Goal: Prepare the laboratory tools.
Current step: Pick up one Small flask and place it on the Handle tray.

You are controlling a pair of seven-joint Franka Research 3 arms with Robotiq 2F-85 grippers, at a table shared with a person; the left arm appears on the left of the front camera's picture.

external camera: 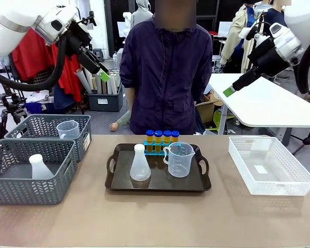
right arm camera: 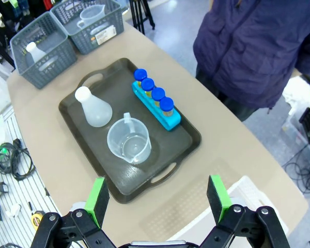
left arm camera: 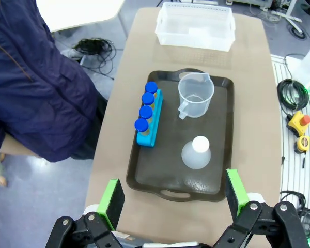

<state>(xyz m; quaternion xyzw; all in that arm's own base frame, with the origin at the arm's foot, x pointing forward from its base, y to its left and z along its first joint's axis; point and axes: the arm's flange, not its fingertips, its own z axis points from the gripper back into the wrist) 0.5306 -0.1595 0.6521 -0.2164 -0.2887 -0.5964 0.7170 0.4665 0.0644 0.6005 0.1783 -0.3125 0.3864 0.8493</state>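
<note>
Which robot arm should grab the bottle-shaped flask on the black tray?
Probably the left. The flask stands on the tray's left half, nearer the left gripper, which is open and looks down over it. The right gripper would have to reach past the beaker.

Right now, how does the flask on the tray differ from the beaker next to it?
The conical flask is cloudy white; the measuring beaker is clear. The flask narrows to a small neck, while the beaker stays wide and open-topped. The beaker has a handle and pour spout; the flask has neither. In the front view the flask stands left, the beaker right. Both stand upright and apart on the black tray, in front of the blue rack of tubes.
</note>
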